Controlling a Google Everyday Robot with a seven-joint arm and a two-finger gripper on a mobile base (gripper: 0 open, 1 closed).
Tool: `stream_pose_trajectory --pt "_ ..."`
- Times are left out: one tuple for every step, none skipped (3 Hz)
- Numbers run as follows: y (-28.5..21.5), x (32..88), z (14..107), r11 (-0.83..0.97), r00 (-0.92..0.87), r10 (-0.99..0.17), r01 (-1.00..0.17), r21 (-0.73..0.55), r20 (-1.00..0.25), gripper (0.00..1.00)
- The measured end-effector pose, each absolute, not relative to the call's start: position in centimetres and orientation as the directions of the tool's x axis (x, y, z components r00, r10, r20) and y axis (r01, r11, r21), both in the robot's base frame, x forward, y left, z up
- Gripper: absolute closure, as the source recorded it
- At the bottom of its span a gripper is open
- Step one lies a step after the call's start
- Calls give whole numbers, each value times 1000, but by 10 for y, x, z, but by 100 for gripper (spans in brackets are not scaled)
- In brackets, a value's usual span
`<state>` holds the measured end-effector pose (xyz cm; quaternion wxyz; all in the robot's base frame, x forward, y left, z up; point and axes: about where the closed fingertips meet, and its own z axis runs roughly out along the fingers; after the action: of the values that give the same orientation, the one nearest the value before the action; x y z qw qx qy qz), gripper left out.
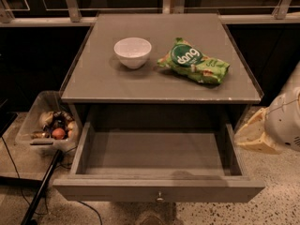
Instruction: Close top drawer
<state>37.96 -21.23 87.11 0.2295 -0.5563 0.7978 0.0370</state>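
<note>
The top drawer [154, 158] of the grey cabinet is pulled far out and its inside is empty. Its flat front panel [93, 191] faces the camera at the bottom, with a small round metal knob [160, 197] at the centre. My gripper [255, 136], white and beige, hangs at the right edge of the view, just outside the drawer's right side wall [233, 146] and about level with it. It is not touching the front panel or the knob.
On the cabinet top [93, 78] stand a white bowl [133, 51] and a green snack bag [194, 61]. A clear bin [33, 121] of small items sits on the floor at the left. A black pole [40, 191] and cables lie at the lower left.
</note>
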Motion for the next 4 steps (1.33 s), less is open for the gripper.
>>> stream_pose_trajectory --pt "-212 380 871 378 -276 -871 -905 -196 -407 100" --pt "-207 378 864 378 -278 -864 -909 -177 -420 100" --pt "-197 374 837 408 -321 -849 -903 -136 -420 100" --pt "-188 367 802 447 -368 -822 -890 -92 -434 100"
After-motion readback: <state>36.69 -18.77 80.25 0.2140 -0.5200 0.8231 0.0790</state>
